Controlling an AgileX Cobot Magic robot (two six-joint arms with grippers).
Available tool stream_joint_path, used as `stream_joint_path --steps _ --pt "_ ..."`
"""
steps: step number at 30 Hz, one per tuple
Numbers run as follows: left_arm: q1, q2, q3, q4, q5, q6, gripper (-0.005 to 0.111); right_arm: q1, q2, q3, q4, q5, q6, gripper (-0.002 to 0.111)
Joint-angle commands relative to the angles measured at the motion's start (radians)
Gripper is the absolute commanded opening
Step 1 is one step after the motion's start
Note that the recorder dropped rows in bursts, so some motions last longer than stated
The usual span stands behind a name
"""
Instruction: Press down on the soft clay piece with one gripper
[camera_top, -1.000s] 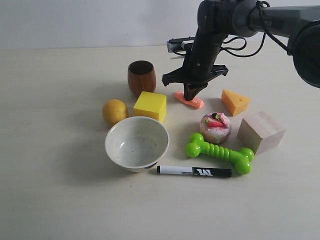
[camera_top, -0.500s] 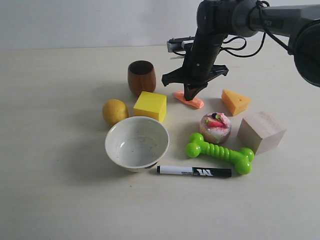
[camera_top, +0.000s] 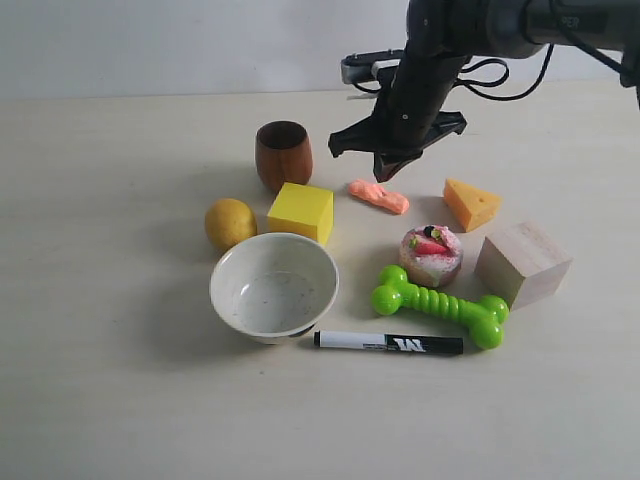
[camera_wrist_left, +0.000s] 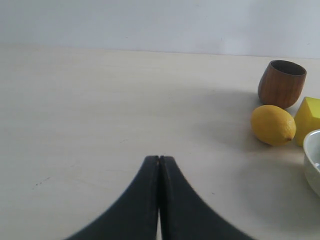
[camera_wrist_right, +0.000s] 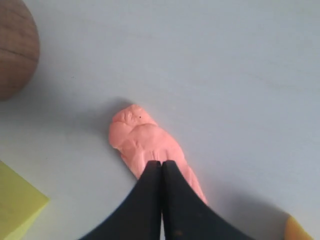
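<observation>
The soft clay piece (camera_top: 379, 196) lies flat on the table between the yellow cube and the cheese wedge, a salmon-orange lumpy strip, seen close in the right wrist view (camera_wrist_right: 145, 142). My right gripper (camera_top: 385, 174) hangs a little above it, shut, tips together and off the clay; in its own wrist view the shut tips (camera_wrist_right: 161, 162) overlap the clay's middle. My left gripper (camera_wrist_left: 159, 158) is shut over bare table, holding nothing, and does not show in the exterior view.
Around the clay stand a wooden cup (camera_top: 283, 154), a yellow cube (camera_top: 300, 211), a lemon (camera_top: 230, 222), a white bowl (camera_top: 273, 285), a cheese wedge (camera_top: 470, 203), a toy cupcake (camera_top: 431, 254), a wooden block (camera_top: 522, 262), a green bone toy (camera_top: 438, 304) and a marker (camera_top: 389, 343).
My right gripper has lifted up off the clay and drawn slightly back; before, its tips pressed on the strip. The clay stays in place.
</observation>
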Motion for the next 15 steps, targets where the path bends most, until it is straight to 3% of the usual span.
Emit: stream_joint_path --steps 1,7,15 --pt "0.002 -0.006 -0.004 -0.002 -0.008 -0.001 0.000 0.000 -0.044 0.009 -0.006 -0.005 0.000 0.000" --pt "0.002 -0.006 -0.004 -0.002 -0.008 -0.001 0.000 0.000 -0.133 0.139 0.008 -0.081 -0.037 0.000" --pt "0.002 -0.006 -0.004 -0.002 -0.008 -0.001 0.000 0.000 -0.691 0.778 0.213 -0.601 -0.183 0.000"
